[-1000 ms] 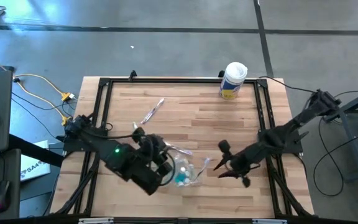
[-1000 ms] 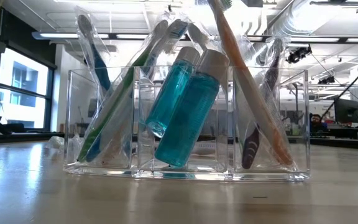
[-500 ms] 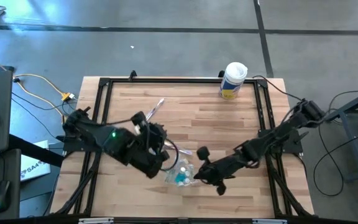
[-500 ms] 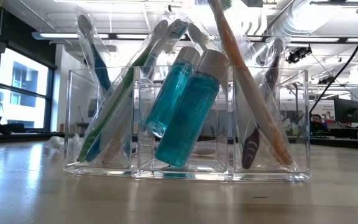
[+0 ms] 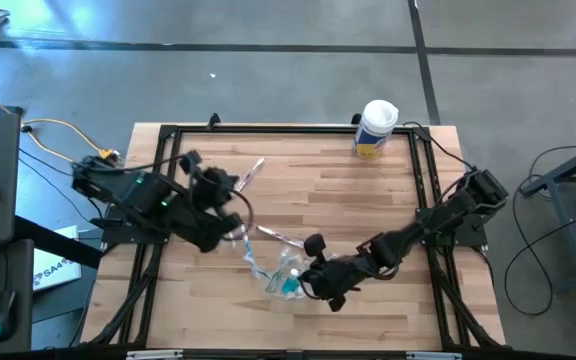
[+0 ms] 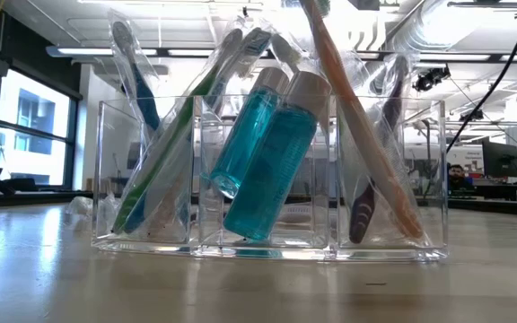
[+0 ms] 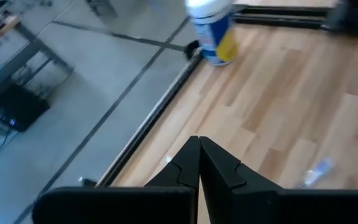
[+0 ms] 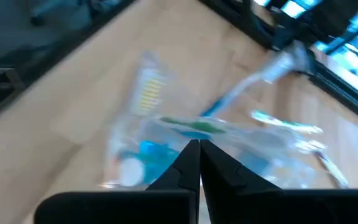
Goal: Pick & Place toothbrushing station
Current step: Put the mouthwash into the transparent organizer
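The wooden butcher-block table (image 5: 348, 190) carries everything, boxed in by its black metal frame, with the large white canister with a yellow label (image 5: 375, 128) off at the far edge. Near the front edge sits the small clear plastic three-compartment holder (image 5: 286, 277). The level view shows it upright: wrapped toothbrushes (image 6: 164, 152) lean in its outer compartments and two teal-filled bottles (image 6: 267, 157) tilt in the middle one.

The right gripper (image 5: 313, 283) sits just beside the holder on its right side, the arm stretched low across the table from the right. Its fingers are clenched tip to tip on nothing, and from its wrist the holder lies straight ahead and slightly below the fingertips (image 8: 194, 149). The left gripper (image 5: 230, 228) is nearby on the holder's far left, also pinched shut and empty, with a wrapped toothbrush (image 5: 280, 238) lying flat between it and the holder, its long axis running along the table's width. Another wrapped toothbrush (image 5: 246, 178) lies farther back, angled toward the far corner.

I'd judge the right arm nearer to the holder.

Against a second ago, the right arm has slid leftward up to the holder, the left arm has drawn back toward its own side, and both jaws, then parted, have closed.
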Robot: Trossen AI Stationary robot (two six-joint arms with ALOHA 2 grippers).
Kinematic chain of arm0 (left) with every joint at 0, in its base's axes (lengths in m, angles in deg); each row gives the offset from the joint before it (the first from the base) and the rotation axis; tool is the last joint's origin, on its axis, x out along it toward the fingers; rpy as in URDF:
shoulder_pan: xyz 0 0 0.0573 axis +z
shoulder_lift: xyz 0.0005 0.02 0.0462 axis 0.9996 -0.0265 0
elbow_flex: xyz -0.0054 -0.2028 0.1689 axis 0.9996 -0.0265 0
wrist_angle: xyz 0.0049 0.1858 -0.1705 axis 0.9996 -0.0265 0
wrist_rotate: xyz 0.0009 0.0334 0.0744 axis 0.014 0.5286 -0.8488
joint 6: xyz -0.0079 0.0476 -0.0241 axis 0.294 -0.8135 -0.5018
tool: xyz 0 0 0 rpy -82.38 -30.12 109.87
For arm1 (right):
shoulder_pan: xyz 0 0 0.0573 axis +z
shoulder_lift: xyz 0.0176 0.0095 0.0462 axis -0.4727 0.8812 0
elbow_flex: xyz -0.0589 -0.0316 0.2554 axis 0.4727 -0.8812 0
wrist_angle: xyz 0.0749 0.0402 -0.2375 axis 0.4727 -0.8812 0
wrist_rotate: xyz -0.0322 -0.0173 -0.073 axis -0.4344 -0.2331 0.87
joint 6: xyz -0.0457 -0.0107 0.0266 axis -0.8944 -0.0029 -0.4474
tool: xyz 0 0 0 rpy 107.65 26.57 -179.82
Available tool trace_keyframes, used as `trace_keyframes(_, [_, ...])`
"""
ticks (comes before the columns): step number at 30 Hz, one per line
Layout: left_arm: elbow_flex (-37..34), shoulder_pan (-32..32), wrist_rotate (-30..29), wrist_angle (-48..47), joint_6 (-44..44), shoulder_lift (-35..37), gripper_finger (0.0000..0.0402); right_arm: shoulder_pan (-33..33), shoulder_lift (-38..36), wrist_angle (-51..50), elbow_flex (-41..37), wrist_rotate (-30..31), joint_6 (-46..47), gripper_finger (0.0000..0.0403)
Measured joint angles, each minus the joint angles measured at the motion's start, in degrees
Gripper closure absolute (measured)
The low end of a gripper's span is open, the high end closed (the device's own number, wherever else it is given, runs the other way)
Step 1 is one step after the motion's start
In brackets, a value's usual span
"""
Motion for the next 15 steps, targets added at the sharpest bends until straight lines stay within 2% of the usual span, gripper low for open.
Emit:
trace_keyframes(3, [-9.2,0.1,-1.7,0.9,6.4,6.1,0.0400,-1.4,0.4,0.2,0.0,1.3,1.1,0.0401])
trace_keyframes(6, [-20.0,0.0,-2.2,7.1,9.8,11.5,0.0400,-2.5,1.6,0.2,0.0,0.4,1.5,0.0401])
trace_keyframes(11, [-38.3,0.0,1.6,25.3,9.6,18.4,0.0401,-2.7,3.6,0.9,0.0,0.0,2.0,0.0401])
trace_keyframes(15, [-51.2,0.0,6.1,42.7,7.5,20.4,0.0401,-2.0,3.8,1.1,0.0,1.8,2.8,0.0401])
